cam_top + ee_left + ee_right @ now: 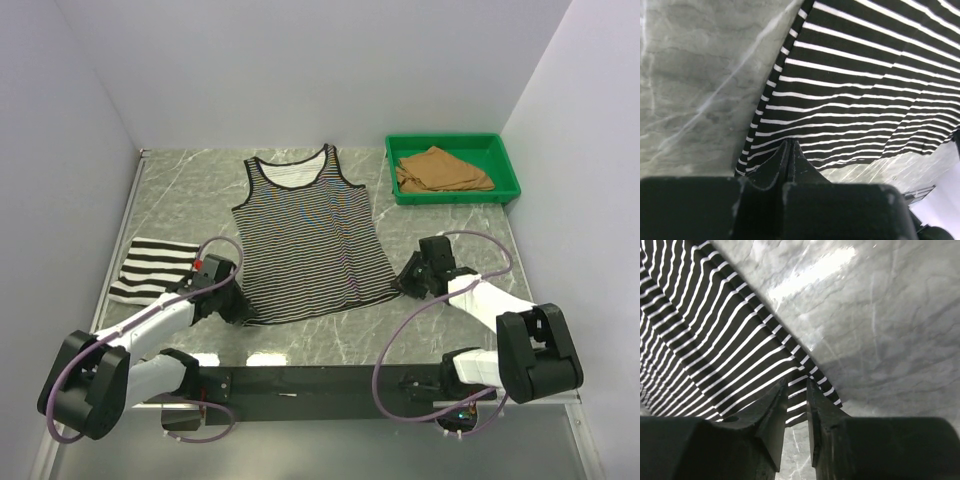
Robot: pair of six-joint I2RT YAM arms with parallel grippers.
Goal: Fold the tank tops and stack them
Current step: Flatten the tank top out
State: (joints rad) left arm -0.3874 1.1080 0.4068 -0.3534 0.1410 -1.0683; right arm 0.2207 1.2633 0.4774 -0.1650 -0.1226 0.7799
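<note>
Top external: both grippers at the hem corners, only the left one closed

Far left, the wide-striped tank top point(155, 268) lies folded on the marble table point(330, 345), apart from the work. The left gripper point(236, 312) sits at the bottom-left hem corner of the thin-striped tank top point(305, 235), which is spread flat mid-table with its neck away from the arms. In the left wrist view its jaws are closed with the tips on the hem, apparently pinching it. The right gripper point(405, 284) is at the bottom-right corner, jaws apart, hem edge in the gap, nothing clamped. Far right, the tan tank top point(440, 170) sits crumpled in the green tray point(450, 140).

Risks:
- The left pinch is right at the edge, so the cloth may slip out on lift.
- If the right jaws close on one layer or miss, the fold would go up lopsided and skew.
- A low drag could bunch the fabric.
</note>
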